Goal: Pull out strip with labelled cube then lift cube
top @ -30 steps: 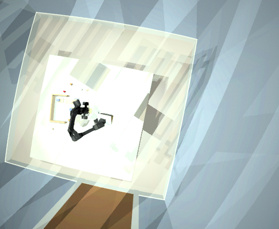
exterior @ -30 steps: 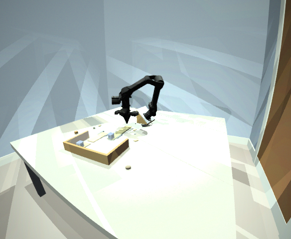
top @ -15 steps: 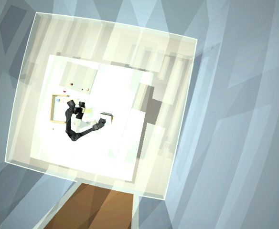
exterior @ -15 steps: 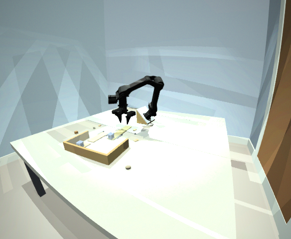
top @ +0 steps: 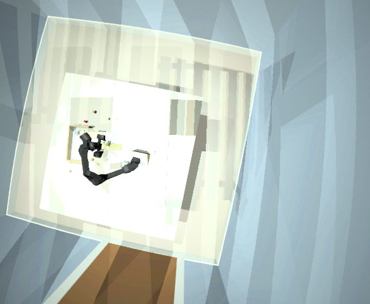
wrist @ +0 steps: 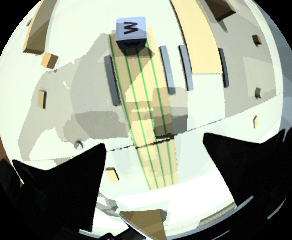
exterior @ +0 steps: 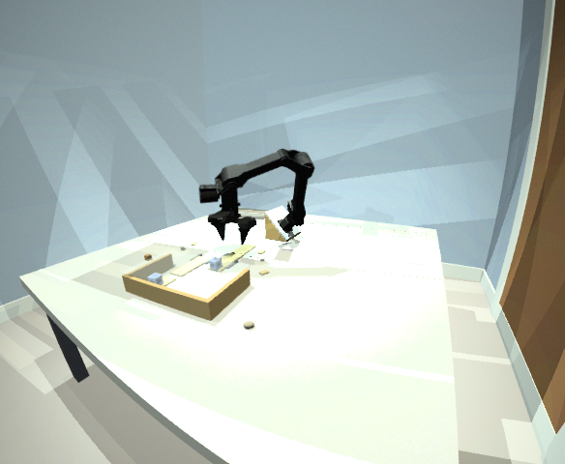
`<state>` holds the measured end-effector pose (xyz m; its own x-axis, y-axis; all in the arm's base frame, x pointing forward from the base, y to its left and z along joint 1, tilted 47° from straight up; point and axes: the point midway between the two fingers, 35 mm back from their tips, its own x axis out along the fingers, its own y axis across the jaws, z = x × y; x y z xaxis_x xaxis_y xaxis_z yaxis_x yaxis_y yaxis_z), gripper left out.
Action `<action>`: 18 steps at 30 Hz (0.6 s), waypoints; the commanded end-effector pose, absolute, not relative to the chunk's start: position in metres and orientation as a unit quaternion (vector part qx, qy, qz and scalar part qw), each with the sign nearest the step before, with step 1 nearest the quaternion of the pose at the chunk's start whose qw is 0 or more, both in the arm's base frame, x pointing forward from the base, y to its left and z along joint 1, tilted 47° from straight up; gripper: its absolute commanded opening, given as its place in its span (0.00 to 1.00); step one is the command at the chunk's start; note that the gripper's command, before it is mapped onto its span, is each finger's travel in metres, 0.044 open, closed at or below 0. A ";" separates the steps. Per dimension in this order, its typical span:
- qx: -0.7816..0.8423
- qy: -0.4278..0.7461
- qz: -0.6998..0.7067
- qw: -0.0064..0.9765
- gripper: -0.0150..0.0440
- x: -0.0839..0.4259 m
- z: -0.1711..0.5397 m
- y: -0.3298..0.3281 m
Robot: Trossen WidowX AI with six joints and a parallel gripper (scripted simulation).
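Tray (exterior: 166, 301) (top: 68, 144) of wood is set on a pale desk (exterior: 322, 319) (top: 139, 202); blue cubes are contained. Tool (exterior: 231, 240) (wrist: 157, 144) is spread, enclosed by blue walls (exterior: 372, 100).

The arm (top: 117, 172) (exterior: 260, 167) is matte black all over, with slim links and chunky rounded joints; its black gripper (top: 99, 145) (exterior: 233, 240) (wrist: 157, 144) has two wedge-shaped fingers tapering to points.
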<state>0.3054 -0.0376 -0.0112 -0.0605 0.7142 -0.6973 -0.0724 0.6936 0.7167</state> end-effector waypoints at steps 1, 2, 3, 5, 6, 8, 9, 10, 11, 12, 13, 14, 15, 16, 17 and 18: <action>0.248 0.660 0.306 0.639 1.00 0.320 -0.009 -0.035; 0.248 0.660 0.306 0.639 1.00 0.324 -0.008 -0.035; 0.248 0.660 0.307 0.639 1.00 0.328 -0.007 -0.034; 0.248 0.660 0.307 0.639 1.00 0.335 -0.005 -0.033; 0.248 0.660 0.307 0.639 1.00 0.339 -0.004 -0.033; 0.248 0.660 0.307 0.640 1.00 0.347 -0.002 -0.032; 0.248 0.660 0.307 0.640 1.00 0.351 -0.002 -0.031; 0.248 0.660 0.307 0.640 1.00 0.355 -0.001 -0.031; 0.248 0.660 0.307 0.640 1.00 0.359 0.000 -0.030; 0.248 0.660 0.307 0.640 1.00 0.363 0.001 -0.029; 0.248 0.660 0.307 0.640 1.00 0.367 0.002 -0.029; 0.248 0.660 0.307 0.640 1.00 0.371 0.002 -0.028; 0.248 0.659 0.307 0.640 1.00 0.374 0.003 -0.028; 0.247 0.659 0.307 0.640 1.00 0.379 0.004 -0.027; 0.247 0.659 0.307 0.640 1.00 0.382 0.005 -0.027; 0.247 0.659 0.307 0.640 1.00 0.386 0.005 -0.026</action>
